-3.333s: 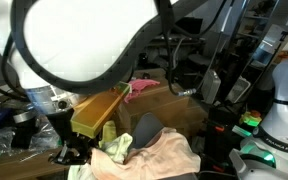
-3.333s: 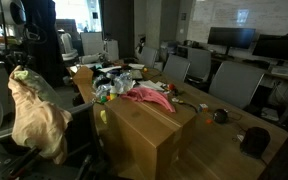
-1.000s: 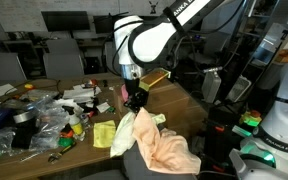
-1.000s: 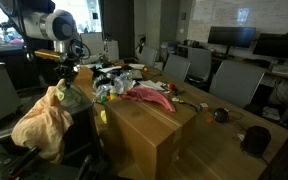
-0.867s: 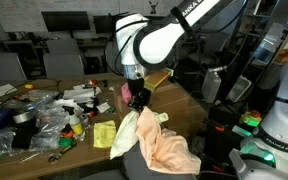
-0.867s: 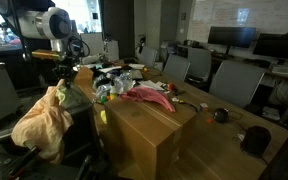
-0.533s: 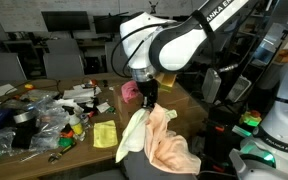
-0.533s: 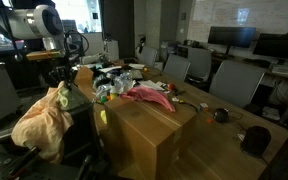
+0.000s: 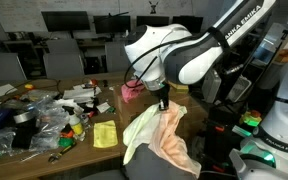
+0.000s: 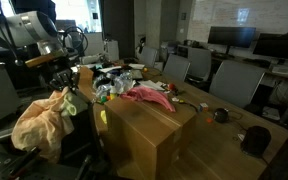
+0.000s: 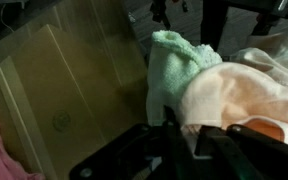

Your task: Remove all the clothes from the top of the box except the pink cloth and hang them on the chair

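"What is sitting on the long brown wooden table (image 10: 236, 125)?"

"A heap of clear plastic bags and small clutter (image 9: 34, 110) is spreading over one end. A small black round object (image 10: 220, 115) is lying towards the other end."

"And around it?"

"Grey office chairs (image 10: 232, 82) are standing alongside, and dark flat monitors (image 10: 234, 40) are lining the desks behind. A white machine with a green light (image 9: 282, 115) is standing at the edge of an exterior view."

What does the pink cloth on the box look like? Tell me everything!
The pink cloth looks like soft fabric, bright pink all over, with no pattern I can make out. It lies crumpled in a low heap on top of the brown box, at the end nearest the messy table, with one strip trailing out across the top. It is the only cloth on the box. Nothing holds it; the gripper is well away from it.
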Available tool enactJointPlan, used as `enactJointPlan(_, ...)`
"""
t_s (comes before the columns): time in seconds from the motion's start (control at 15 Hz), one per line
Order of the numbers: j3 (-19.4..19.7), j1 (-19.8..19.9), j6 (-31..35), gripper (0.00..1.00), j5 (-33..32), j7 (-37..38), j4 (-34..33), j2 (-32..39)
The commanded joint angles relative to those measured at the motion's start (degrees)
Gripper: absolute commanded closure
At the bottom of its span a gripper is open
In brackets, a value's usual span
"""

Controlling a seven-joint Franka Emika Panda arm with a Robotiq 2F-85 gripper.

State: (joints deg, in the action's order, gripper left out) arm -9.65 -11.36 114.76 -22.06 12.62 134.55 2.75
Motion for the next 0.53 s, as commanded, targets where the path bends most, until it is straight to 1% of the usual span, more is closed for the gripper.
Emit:
enactJointPlan(0.0, -0.73, -0.45, -2.00, 0.95, -3.49, -0.45, 0.98, -1.24)
enactJointPlan(0.33, -1.35, -0.55, -1.73, 0.95, -5.08, -0.22, 1.09, -1.34)
enactJointPlan(0.47, -1.46, -0.42, -0.98, 0.95, -3.23, -0.81, 0.79, -1.21)
